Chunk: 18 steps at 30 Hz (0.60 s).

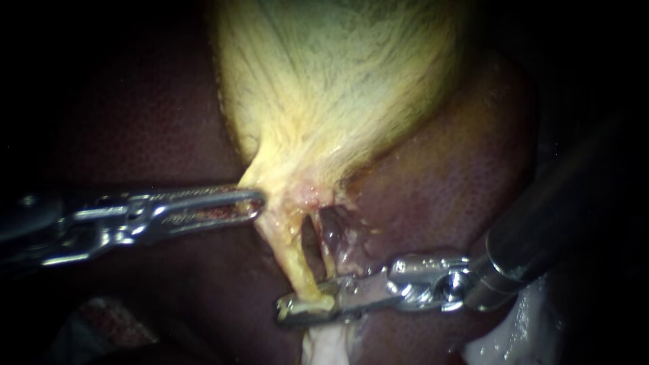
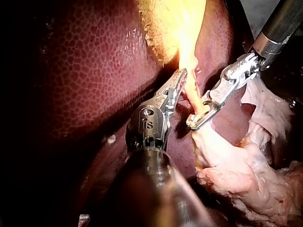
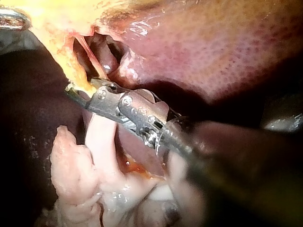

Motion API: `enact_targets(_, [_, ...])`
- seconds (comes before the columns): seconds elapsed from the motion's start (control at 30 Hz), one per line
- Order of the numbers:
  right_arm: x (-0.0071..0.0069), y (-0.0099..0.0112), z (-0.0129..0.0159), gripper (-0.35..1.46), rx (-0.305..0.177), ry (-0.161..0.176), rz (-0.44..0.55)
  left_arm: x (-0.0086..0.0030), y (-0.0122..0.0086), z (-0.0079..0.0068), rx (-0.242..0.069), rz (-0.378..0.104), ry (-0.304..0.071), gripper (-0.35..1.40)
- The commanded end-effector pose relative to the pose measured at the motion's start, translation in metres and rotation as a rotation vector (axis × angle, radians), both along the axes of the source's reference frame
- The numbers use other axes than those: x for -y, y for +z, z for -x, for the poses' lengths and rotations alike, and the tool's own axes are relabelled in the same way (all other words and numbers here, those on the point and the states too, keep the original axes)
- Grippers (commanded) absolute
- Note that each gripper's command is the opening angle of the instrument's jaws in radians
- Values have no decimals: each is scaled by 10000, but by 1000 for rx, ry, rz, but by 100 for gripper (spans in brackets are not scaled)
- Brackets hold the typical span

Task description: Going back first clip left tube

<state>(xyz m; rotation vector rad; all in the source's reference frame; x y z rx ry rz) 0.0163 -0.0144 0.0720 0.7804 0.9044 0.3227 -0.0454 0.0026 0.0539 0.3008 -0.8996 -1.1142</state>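
The yellow gallbladder [image 1: 338,88] narrows to a neck in mid view. Below it run two tubes with a dark gap between them. The left tube [image 1: 292,260] is yellow; the right tube [image 1: 332,236] is darker. My right instrument [image 1: 284,309] comes in from the right, and its long thin jaws lie across the lower end of the left tube, shut on it from both sides [image 2: 193,124] [image 3: 71,89]. No clip shows outside the jaws. My left instrument [image 1: 259,203] has its slotted jaws shut on the edge of the gallbladder's neck [image 2: 182,74].
Dark red liver [image 1: 460,176] lies around and behind the gallbladder [image 2: 85,71] [image 3: 213,52]. Pale fatty tissue [image 1: 324,345] hangs below the right instrument's jaws [image 2: 236,175] [image 3: 80,170]. My left instrument's tip [image 3: 12,19] shows beyond the tubes in the right wrist view.
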Motion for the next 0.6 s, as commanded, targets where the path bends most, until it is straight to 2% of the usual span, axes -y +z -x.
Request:
enact_targets(0.03, [0,0,0,-35,3,3,-8,0,0,0,0,0,0,-28])
enact_targets(0.13, [1,0,0,-35,24,18,-41,0,0,0,0,0,0,-28])
enact_targets(0.37, [1,-1,0,-35,35,30,-65,0,0,0,0,0,0,-28])
enact_targets(0.47, [0,0,0,-35,33,39,-77,0,0,0,0,0,0,-28])
enact_targets(0.53, [0,0,0,-35,20,56,-96,0,0,0,0,0,-1,-28])
enact_targets(0.6, [0,0,0,-3,18,64,-108,0,0,0,0,0,-1,-28])
